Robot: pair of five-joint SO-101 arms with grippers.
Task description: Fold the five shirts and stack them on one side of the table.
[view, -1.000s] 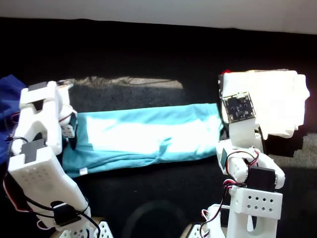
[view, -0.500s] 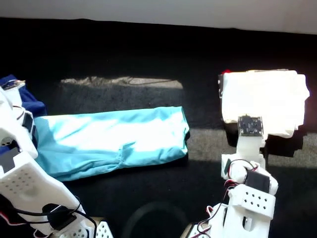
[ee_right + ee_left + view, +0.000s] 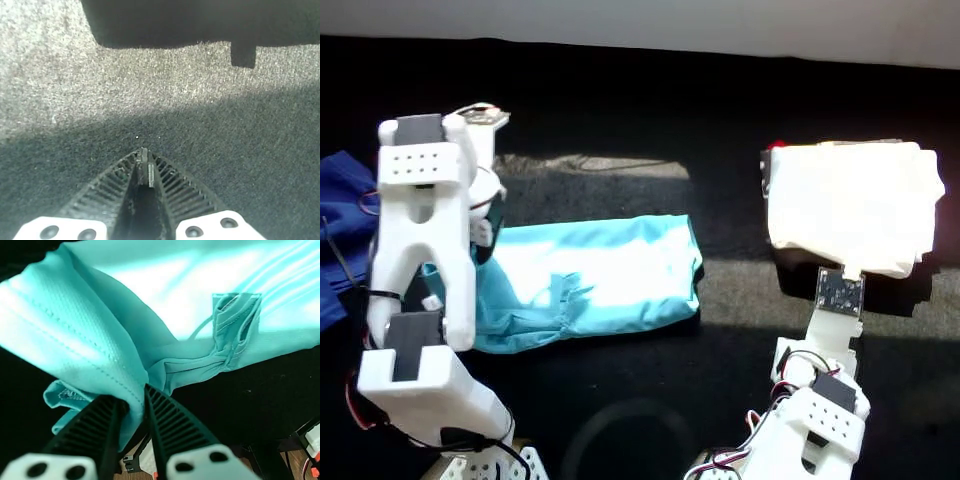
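Two white arms stand at the near edge of the black felt-covered desk (image 3: pixel 620 120), each with one gripper. Three lots of cloth lie on it. One long turquoise knit shirt (image 3: pixel 610 275) is folded into a strip across the middle. One crumpled dark blue shirt (image 3: pixel 340 200) sits at the left edge. One bright white folded pile (image 3: pixel 850 205) sits at the right, and how many layers it holds cannot be told. A small red scrap (image 3: pixel 776 146) peeks out at the pile's far left corner.

The left gripper (image 3: pixel 132 400) is almost fully closed. Its two black ribbed fingers pinch a stitched fold of the turquoise shirt between them. The grip is at the end of the strip that lies nearest the dark blue shirt. From the fingers the fabric drapes away to the rest of the shirt, which stretches over the desk toward the white pile and stops well short of it. A small bunched wrinkle shows in the cloth a little beyond the gripper. In the high view the left arm stands over that same end and covers part of it.

The right gripper (image 3: pixel 144 161) is closed tight, fingertip against fingertip, with nothing between them. It hangs over bare desk just in front of the white pile's near edge, well apart from the turquoise shirt.
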